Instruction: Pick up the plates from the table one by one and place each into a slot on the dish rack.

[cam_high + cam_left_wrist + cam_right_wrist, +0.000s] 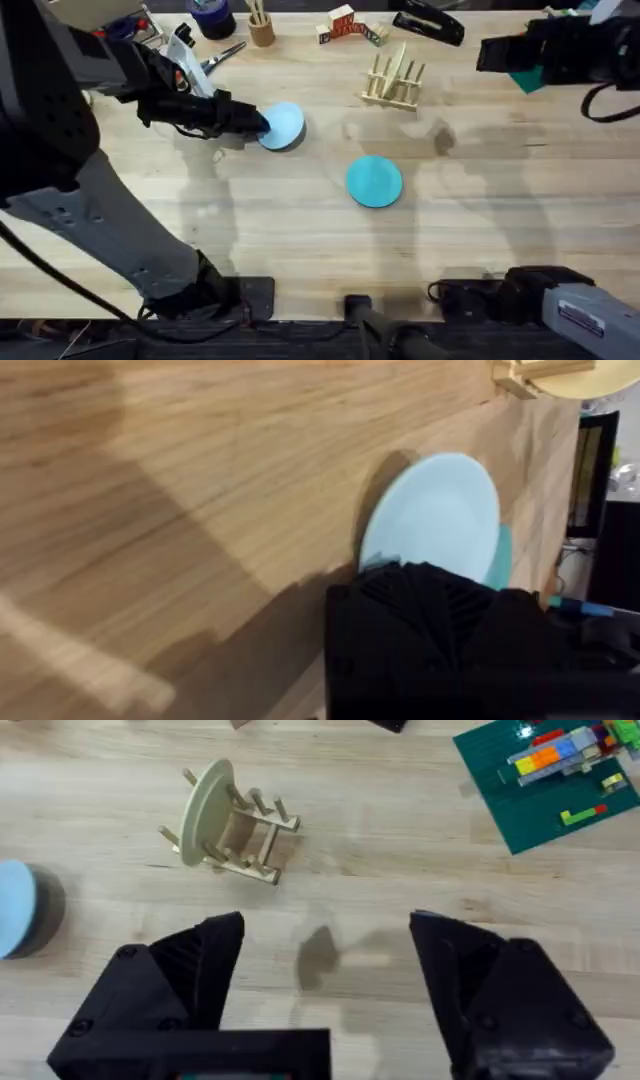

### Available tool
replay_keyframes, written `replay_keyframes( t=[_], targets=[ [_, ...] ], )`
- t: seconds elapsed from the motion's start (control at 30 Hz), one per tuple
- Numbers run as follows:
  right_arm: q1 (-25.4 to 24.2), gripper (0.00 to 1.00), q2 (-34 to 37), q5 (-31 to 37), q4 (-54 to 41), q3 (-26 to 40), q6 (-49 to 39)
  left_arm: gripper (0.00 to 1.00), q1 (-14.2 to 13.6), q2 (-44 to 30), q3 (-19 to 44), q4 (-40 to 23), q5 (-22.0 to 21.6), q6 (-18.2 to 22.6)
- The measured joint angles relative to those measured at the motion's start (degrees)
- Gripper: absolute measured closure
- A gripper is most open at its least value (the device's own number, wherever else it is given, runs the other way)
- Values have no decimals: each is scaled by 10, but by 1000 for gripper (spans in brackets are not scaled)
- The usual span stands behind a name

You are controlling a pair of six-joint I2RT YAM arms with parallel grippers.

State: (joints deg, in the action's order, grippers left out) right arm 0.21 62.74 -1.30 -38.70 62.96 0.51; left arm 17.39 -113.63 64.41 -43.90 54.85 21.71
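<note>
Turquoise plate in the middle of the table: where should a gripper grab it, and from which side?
Take the turquoise plate by its rim, probably the edge facing the right gripper, which is open. It lies flat on the table, so a finger must slip under the thin edge.

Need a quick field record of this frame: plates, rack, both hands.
pale blue plate: tilted up off the table, left of centre, its edge in the left hand
turquoise plate: flat on the table, near centre, untouched
dish rack: upright near the far edge; a pale disc already stands in one slot, seen in the right wrist view
left hand: at the pale blue plate's edge; fingers closed on it
right hand: open, holding nothing, above bare table
plates racked so far: neither blue one
</note>
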Motion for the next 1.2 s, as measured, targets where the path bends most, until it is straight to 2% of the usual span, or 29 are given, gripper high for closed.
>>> replay_keyframes(
  t=[0.4, 0.7, 0.9, 1.2],
  targets=[
    [0, 5, 0, -4, -10, 0, 0, 960, 0, -11, 3, 0, 17, 0],
    [14, 6, 0, -109, -12, 0, 34, 960, 0, -11, 3, 0, 17, 0],
    [86, 6, 22, -145, 0, 0, 93, 960, 0, -11, 3, 0, 17, 0],
    [216, 5, 131, -159, 99, 0, 178, 961, 0, -11, 3, 0, 17, 0]
  ],
)
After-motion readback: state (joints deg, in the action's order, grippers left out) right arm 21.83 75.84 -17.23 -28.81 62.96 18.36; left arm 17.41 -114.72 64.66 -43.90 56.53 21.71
